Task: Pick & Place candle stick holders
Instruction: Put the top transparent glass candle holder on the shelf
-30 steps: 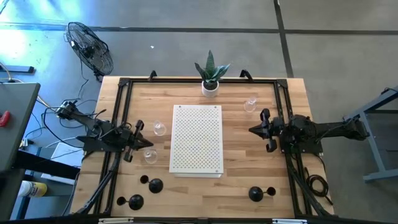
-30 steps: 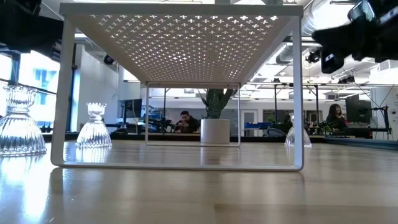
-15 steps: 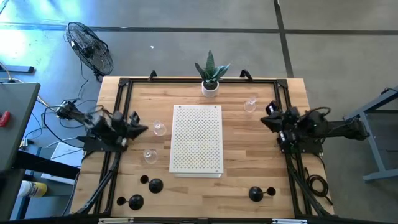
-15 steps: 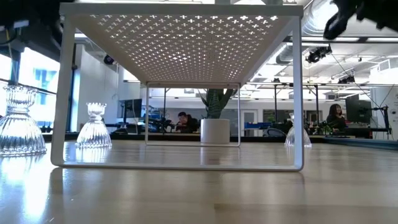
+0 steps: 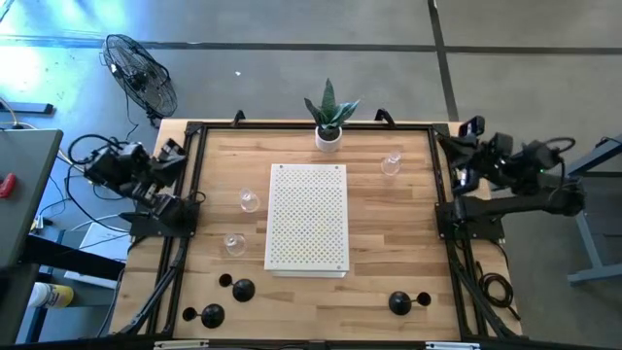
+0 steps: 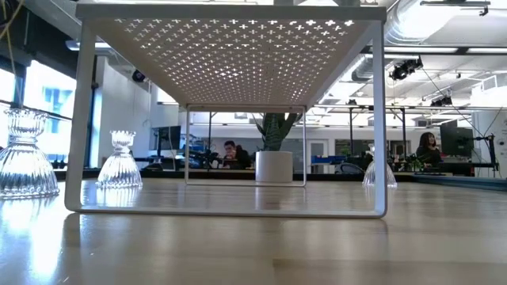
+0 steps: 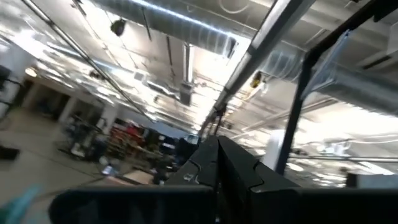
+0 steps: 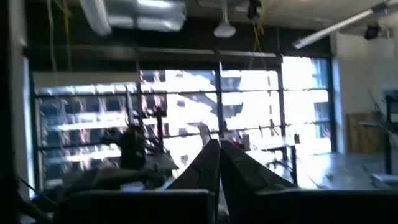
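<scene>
Three black candle stick holders sit near the table's near edge. Three clear glass ones stand on their ribbed bases; the low view shows them too. My left gripper is raised over the table's left edge, shut and holding nothing, pointing up into the room. My right gripper is raised over the right edge, likewise shut and holding nothing. Neither gripper shows in the low view.
A white perforated stand occupies the table's middle, its legs on the wood. A green plant in a white pot stands at the far edge. Black rails run along the table's sides. A fan stands beyond the far left corner.
Both arms have drawn back from over the table toward their own edges and risen, their grippers tipping upward. Both have left the low view. Their fingers have stayed shut. No holder has moved.
</scene>
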Action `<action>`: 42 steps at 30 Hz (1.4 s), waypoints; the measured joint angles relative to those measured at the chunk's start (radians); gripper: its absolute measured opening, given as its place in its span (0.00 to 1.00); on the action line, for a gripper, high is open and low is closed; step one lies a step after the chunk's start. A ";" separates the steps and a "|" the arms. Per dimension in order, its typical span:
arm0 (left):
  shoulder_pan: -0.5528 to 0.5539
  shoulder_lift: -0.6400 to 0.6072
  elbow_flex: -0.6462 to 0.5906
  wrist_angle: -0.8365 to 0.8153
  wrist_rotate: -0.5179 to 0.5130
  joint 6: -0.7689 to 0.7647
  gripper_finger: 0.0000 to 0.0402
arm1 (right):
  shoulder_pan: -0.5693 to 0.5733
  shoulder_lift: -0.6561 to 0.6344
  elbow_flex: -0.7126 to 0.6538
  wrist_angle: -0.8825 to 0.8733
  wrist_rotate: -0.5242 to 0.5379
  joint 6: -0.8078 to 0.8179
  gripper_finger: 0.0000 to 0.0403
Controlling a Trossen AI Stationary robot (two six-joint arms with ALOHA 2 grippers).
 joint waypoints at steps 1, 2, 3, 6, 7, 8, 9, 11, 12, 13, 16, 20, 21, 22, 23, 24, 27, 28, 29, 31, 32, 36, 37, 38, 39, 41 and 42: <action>0.000 0.010 0.010 -0.004 -0.017 0.011 0.05 | 0.000 0.025 0.030 -0.036 0.013 0.008 0.02; 0.000 0.020 0.023 -0.012 -0.036 0.015 0.08 | 0.000 0.050 0.057 -0.056 0.018 0.014 0.04; 0.000 0.031 0.035 -0.018 -0.051 0.016 0.11 | 0.000 0.075 0.081 -0.067 0.020 0.015 0.05; 0.000 0.071 0.065 -0.019 -0.068 0.017 0.23 | 0.000 0.144 0.140 -0.089 0.019 0.010 0.12; 0.000 0.084 0.073 -0.021 -0.068 0.018 0.27 | 0.000 0.166 0.159 -0.099 0.021 0.009 0.15; 0.000 0.099 0.082 -0.024 -0.068 0.018 0.32 | 0.000 0.186 0.180 -0.115 0.034 0.008 0.18; 0.000 0.113 0.091 -0.022 -0.068 0.019 0.36 | 0.000 0.206 0.201 -0.138 0.053 0.005 0.20; 0.000 0.139 0.107 -0.021 -0.082 0.051 0.44 | 0.000 0.243 0.247 -0.203 0.096 -0.006 0.27; 0.000 0.152 0.115 -0.020 -0.090 0.077 0.48 | 0.000 0.260 0.269 -0.241 0.120 -0.008 0.30; 0.000 0.166 0.121 -0.017 -0.097 0.105 0.51 | 0.000 0.277 0.293 -0.281 0.148 -0.010 0.33; 0.000 0.198 0.136 -0.018 -0.141 0.175 0.58 | 0.000 0.320 0.366 -0.383 0.304 -0.056 0.40; 0.000 0.236 0.161 -0.017 -0.253 0.185 0.62 | 0.000 0.355 0.445 -0.446 0.528 -0.132 0.44; 0.000 0.246 0.169 -0.017 -0.277 0.185 0.62 | 0.000 0.359 0.461 -0.446 0.577 -0.162 0.44; 0.000 0.255 0.179 -0.017 -0.297 0.186 0.62 | 0.000 0.362 0.478 -0.443 0.634 -0.185 0.44; 0.000 0.265 0.187 -0.017 -0.307 0.186 0.62 | 0.000 0.367 0.498 -0.438 0.692 -0.201 0.44; 0.000 0.275 0.199 -0.018 -0.315 0.186 0.62 | 0.000 0.373 0.520 -0.439 0.743 -0.215 0.44; 0.000 0.302 0.238 -0.023 -0.305 0.189 0.62 | 0.000 0.387 0.597 -0.450 0.794 -0.264 0.44; 0.000 0.313 0.254 -0.024 -0.300 0.200 0.62 | 0.000 0.396 0.622 -0.451 0.799 -0.282 0.44; 0.000 0.325 0.269 -0.024 -0.301 0.211 0.62 | 0.000 0.408 0.650 -0.452 0.814 -0.299 0.44; 0.000 0.355 0.303 -0.025 -0.304 0.232 0.62 | 0.000 0.437 0.711 -0.473 0.837 -0.334 0.44; 0.000 0.369 0.321 -0.029 -0.305 0.242 0.62 | 0.000 0.453 0.747 -0.507 0.842 -0.345 0.44; 0.000 0.428 0.412 -0.088 -0.336 0.285 0.62 | 0.000 0.522 0.910 -0.709 0.844 -0.288 0.44; 0.000 0.442 0.437 -0.108 -0.358 0.292 0.62 | 0.000 0.541 0.951 -0.767 0.836 -0.251 0.44; 0.000 0.457 0.461 -0.123 -0.377 0.302 0.62 | 0.000 0.559 0.991 -0.830 0.813 -0.210 0.44; 0.000 0.472 0.486 -0.138 -0.395 0.309 0.62 | -0.002 0.578 1.030 -0.898 0.781 -0.164 0.44; 0.000 0.502 0.535 -0.156 -0.433 0.310 0.62 | -0.020 0.617 1.105 -1.041 0.681 -0.060 0.44; 0.000 0.516 0.558 -0.159 -0.459 0.304 0.62 | -0.036 0.638 1.142 -1.118 0.614 -0.005 0.44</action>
